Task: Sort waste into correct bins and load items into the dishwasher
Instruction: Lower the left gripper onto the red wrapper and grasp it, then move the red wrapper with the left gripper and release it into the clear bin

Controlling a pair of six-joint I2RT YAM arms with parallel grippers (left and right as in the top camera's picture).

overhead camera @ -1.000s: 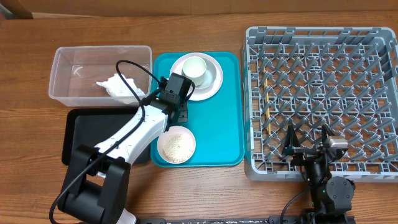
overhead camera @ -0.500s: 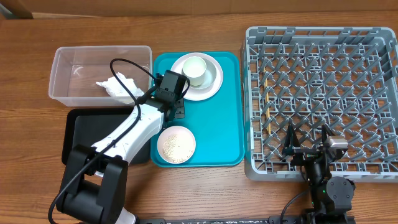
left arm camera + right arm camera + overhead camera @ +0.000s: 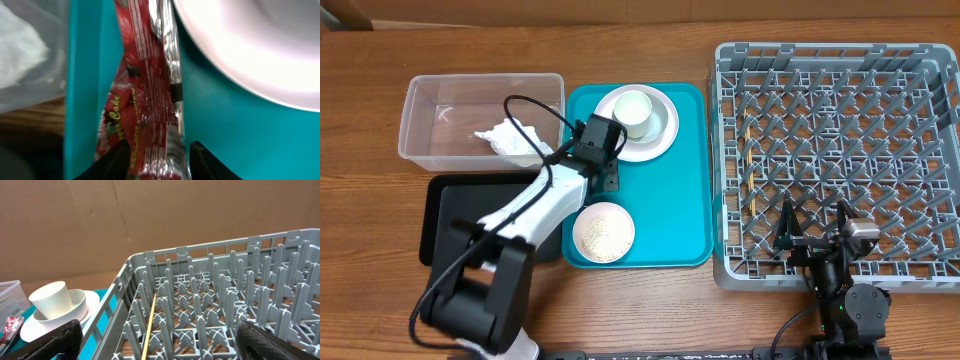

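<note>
a blue-green tray point(image 3: 670, 200) lies flat on a brown wood table point(image 3: 650, 305), a bit left of the middle. it has round corners and a low rim, and its long side runs from near to far. the wood has long dark lines going left to right. over on the right, a thin yellow stick point(image 3: 151, 322) leans, tilted. at the far side stands a plain brown cardboard wall point(image 3: 150, 220).

Red wrapper point(image 3: 145, 95) on teal tray point(image 3: 230, 140), straddled by the hand point(image 3: 157, 161)
</note>
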